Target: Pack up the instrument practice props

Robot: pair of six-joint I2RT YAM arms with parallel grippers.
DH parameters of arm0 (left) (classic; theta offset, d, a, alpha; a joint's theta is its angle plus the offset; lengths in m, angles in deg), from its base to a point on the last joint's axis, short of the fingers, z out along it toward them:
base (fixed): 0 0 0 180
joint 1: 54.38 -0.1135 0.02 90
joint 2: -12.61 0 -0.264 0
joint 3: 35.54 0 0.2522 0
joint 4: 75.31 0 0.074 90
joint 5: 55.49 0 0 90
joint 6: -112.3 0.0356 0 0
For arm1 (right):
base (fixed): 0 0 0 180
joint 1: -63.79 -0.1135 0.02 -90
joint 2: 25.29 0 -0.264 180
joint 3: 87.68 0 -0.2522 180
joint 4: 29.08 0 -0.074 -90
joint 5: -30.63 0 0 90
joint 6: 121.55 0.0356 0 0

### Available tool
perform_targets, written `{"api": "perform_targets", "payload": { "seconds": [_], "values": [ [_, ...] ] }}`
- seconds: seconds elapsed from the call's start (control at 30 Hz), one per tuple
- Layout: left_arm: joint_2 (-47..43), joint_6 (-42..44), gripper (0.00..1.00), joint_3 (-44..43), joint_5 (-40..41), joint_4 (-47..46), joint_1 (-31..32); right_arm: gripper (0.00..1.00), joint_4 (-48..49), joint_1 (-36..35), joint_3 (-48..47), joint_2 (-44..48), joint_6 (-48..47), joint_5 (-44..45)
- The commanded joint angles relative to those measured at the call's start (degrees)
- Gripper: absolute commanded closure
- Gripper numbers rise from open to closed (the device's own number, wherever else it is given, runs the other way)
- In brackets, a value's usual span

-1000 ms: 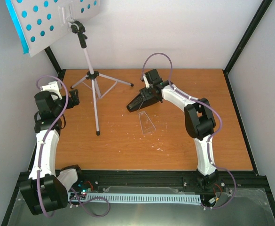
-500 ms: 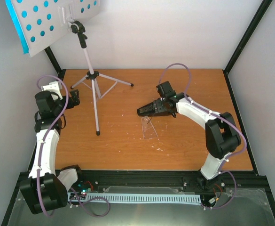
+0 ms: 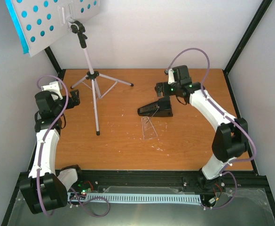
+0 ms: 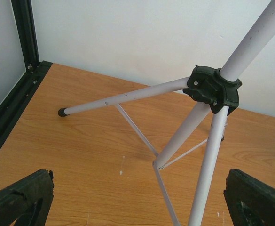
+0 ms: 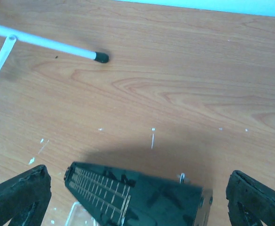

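While left gripper (image 4: 137, 202) and right gripper (image 5: 137, 195) gape empty, the small black pyramid metronome (image 3: 154, 109) seems light, rigid; pinch its flat sides.

This is a robotics lab test cell, not a lived-in room. Plain white walls (image 3: 175, 33) close in three sides, joined at the corners by black metal frame posts (image 3: 247, 35). Inside sits a wooden table (image 3: 128, 150), its top scuffed with small white marks. Along its near edge runs a black rail (image 3: 142, 178), and two white-and-black robot arms, the left arm (image 3: 45, 141) and the right arm (image 3: 208, 106), are bolted to it. Purple cables (image 3: 193, 52) loop off both. Below the rail lie a white slotted cable duct (image 3: 146, 198) and a bare circuit board (image 3: 83, 190) with small lights lit.
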Motion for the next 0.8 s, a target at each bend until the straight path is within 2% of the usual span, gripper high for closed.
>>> {"api": "perform_targets", "payload": {
  "seconds": [0.0, 0.17, 0.3, 0.43, 0.77],
  "values": [
    [0.5, -0.3, 0.0, -0.9, -1.1, -0.7, -0.1, 0.0, -2.2, 5.0, -6.9, -8.7, -1.1, -14.9],
    [0.1, -0.4, 0.01, -0.6, -1.7, -0.7, -0.1, 0.0, -6.6, 10.1, -14.2, -18.1, -2.8, -23.2],
    [-0.2, -0.7, 0.01, 0.6, -2.5, -0.7, -0.1, 0.0, -7.6, 10.6, -14.5, -20.4, -3.5, -28.5],
    [-0.3, -0.7, 0.01, 0.4, -3.1, -0.7, -0.1, 0.0, -3.7, 10.7, -8.8, -18.6, -1.4, -34.6],
    [-2.7, -1.6, 0.0, 0.2, -4.9, -0.7, 0.0, 0.03, 5.4, 10.0, 9.7, -6.9, 6.1, -37.1]
  ]
}}
